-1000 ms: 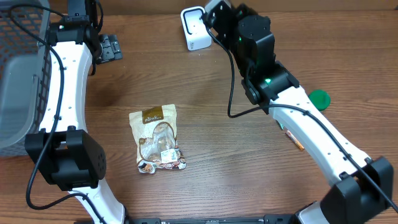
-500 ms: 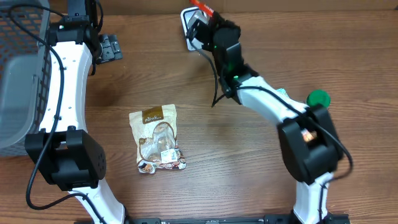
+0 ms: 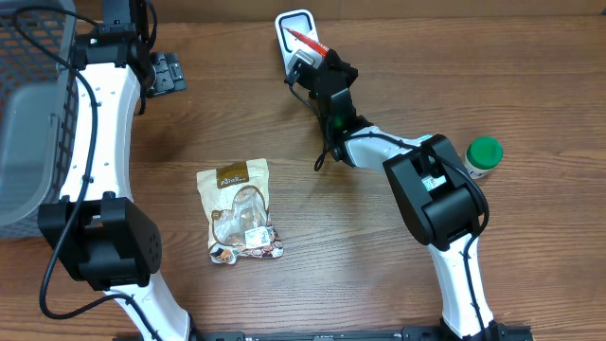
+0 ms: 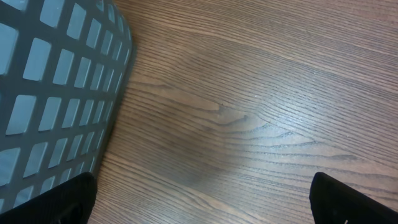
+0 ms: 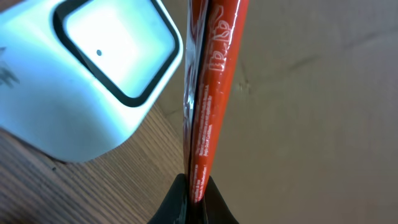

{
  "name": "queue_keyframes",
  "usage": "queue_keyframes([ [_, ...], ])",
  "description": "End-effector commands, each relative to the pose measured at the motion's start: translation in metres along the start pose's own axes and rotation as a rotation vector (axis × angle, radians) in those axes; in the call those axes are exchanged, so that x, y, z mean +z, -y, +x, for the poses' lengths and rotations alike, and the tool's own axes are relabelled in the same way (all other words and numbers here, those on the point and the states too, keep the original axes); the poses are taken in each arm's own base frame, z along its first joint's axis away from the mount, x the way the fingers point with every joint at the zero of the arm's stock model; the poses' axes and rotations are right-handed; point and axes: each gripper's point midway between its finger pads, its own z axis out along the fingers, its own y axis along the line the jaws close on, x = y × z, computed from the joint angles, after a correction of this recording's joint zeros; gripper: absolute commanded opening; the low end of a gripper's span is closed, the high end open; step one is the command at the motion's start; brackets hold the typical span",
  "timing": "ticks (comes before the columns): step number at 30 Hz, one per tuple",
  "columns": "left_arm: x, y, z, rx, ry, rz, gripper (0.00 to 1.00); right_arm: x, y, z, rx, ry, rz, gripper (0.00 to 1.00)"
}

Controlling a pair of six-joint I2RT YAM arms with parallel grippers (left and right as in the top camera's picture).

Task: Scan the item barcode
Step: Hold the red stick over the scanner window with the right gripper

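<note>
Red packet (image 3: 305, 40) hangs over the white scanner (image 3: 287, 57) at the far edge of the tabletop (image 3: 379, 265), pinched by the right gripper (image 3: 318, 53); a snack bag (image 3: 241, 213) lies well apart.

From the left wrist, the left gripper (image 4: 202, 202) is spread wide over bare wood, beside a basket (image 4: 56, 93).

From the right wrist, the fingers (image 5: 183, 202) are pressed together on the packet's (image 5: 208, 93) lower end, and the scanner (image 5: 93, 81) window is just beside it.

The slim packet (image 3: 307, 41) is hanging just over the scanner (image 3: 295, 23) at the table's (image 3: 398, 265) far edge, the snack bag (image 3: 240, 212) is lying mid-table, and the basket (image 3: 28, 123) is sitting far left.
</note>
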Motion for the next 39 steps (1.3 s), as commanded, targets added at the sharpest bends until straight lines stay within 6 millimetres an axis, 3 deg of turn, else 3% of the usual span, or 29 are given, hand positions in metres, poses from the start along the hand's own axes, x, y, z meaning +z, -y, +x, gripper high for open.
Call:
queue_keyframes([
  [1,-0.001,-0.001,-0.001,0.021,0.006,-0.011,1.0,0.008,0.02,0.008,0.169,-0.024,0.039,0.04],
  [9,-0.001,-0.001,-0.001,0.021,0.006,-0.011,1.0,0.009,0.021,0.003,0.191,-0.009,0.032,0.04],
  [14,-0.001,-0.001,-0.001,0.021,0.006,-0.01,1.0,0.017,0.01,0.005,0.137,-0.045,-0.09,0.04],
  [20,-0.001,-0.001,-0.001,0.021,0.006,-0.011,1.0,0.026,0.037,0.004,0.129,-0.098,-0.062,0.04],
  [22,-0.001,-0.001,-0.001,0.021,0.006,-0.011,1.0,0.025,0.037,0.001,0.112,-0.095,-0.063,0.04],
  [25,-0.001,-0.001,-0.001,0.021,0.006,-0.011,1.0,0.023,0.031,-0.002,0.066,-0.102,-0.062,0.04],
  [32,-0.001,-0.001,-0.001,0.021,0.006,-0.011,1.0,0.026,0.011,0.016,0.03,-0.17,-0.061,0.04],
  [39,-0.001,-0.001,-0.001,0.021,0.006,-0.011,1.0,0.019,-0.005,0.014,-0.011,-0.185,-0.106,0.04],
])
